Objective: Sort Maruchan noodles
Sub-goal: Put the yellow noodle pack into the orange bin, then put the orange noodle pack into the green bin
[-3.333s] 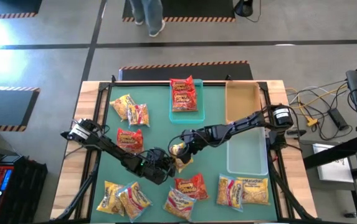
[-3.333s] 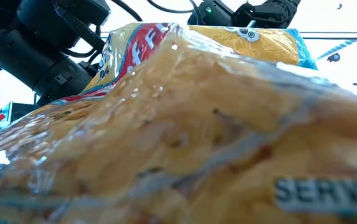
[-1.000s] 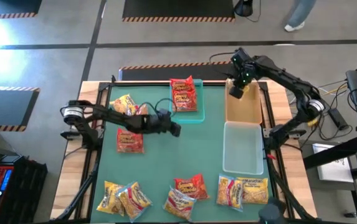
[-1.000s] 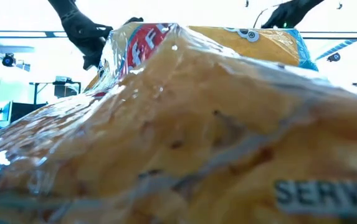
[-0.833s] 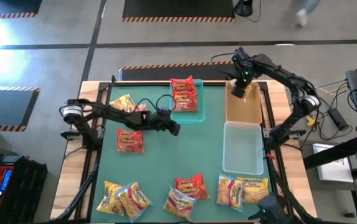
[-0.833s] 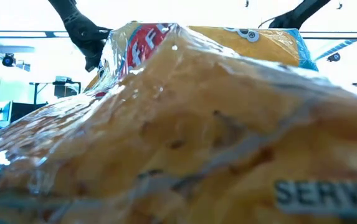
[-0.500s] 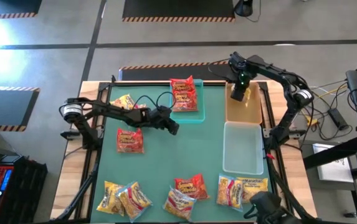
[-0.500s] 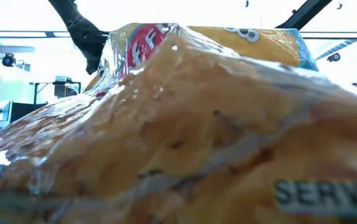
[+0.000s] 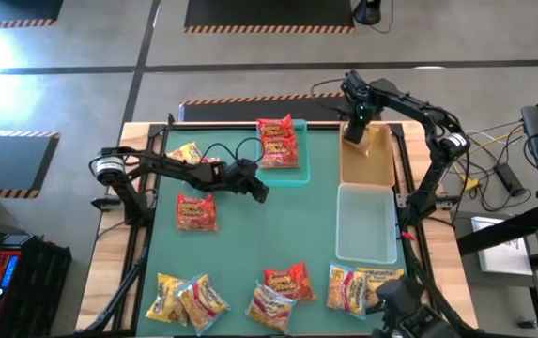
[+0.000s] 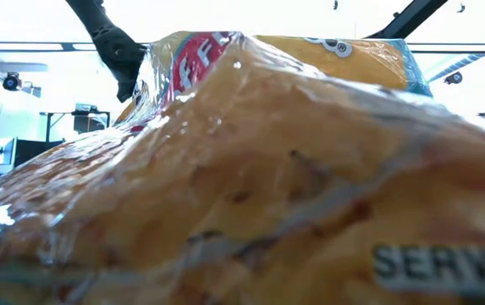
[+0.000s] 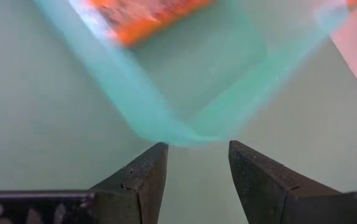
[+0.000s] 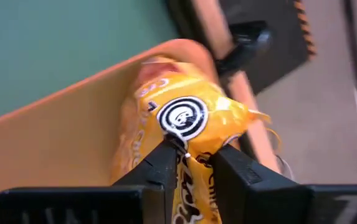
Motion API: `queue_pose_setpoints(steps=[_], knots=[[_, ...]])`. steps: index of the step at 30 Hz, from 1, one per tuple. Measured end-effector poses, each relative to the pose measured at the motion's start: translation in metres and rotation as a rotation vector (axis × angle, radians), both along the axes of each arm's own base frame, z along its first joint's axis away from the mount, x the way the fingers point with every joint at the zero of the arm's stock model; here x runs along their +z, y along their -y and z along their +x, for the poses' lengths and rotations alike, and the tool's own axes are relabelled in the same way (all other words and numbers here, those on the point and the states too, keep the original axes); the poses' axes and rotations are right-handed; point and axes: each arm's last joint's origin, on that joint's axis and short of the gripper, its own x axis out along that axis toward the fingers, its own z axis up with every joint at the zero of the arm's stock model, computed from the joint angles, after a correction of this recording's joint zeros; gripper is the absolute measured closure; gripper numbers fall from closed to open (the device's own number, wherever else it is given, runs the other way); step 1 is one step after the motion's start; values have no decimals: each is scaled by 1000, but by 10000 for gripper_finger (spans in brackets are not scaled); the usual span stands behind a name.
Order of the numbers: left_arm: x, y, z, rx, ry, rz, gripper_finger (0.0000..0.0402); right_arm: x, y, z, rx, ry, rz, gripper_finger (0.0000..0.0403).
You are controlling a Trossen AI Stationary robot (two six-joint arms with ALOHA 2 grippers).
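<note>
From above, the right gripper (image 9: 356, 128) hung over the far end of the tan tray (image 9: 366, 161). The left gripper (image 9: 258, 192) hovered near the teal tray (image 9: 292, 176), which held 2 red packets (image 9: 277, 143). About 10 more lay loose on the table (image 9: 287, 225), and 1 clear tray (image 9: 366, 222) stood there too.

At table level, 1 packet (image 10: 250, 178) filled the view.

At the left wrist, the fingers (image 11: 142, 177) stood apart, empty.

At the right wrist, the fingers (image 12: 155, 172) pinched a yellow packet (image 12: 184, 134) by its crinkly edge. It seemed light, slippery and brittle inside, so the sealed edge is best to grip.
</note>
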Motion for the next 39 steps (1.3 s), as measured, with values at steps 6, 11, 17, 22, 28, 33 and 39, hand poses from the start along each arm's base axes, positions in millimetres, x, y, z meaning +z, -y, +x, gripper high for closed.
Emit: queue_pose_setpoints(steps=[6, 11, 17, 22, 28, 33, 39], knots=[[0, -3, -1, 14, 1, 11, 243, 5, 5, -1, -69, -19, -72, 329], [0, -2, -1, 21, 3, -5, 243, 18, 4, 0, -209, 14, -85, 324], [0, -2, -1, 28, 13, -44, 243, 30, -3, -2, -287, -4, -25, 326], [6, 2, -1, 64, 55, -120, 243, 37, -6, -4, -354, 35, -30, 323], [29, 14, -11, 61, 68, -158, 243, 53, -18, 7, -402, 424, 188, 329], [48, 34, -31, 90, -11, -211, 243, 67, -44, 40, -270, 604, 228, 330], [65, 88, -65, 107, -160, -292, 243, 74, -101, 96, -3, 664, 235, 330]])
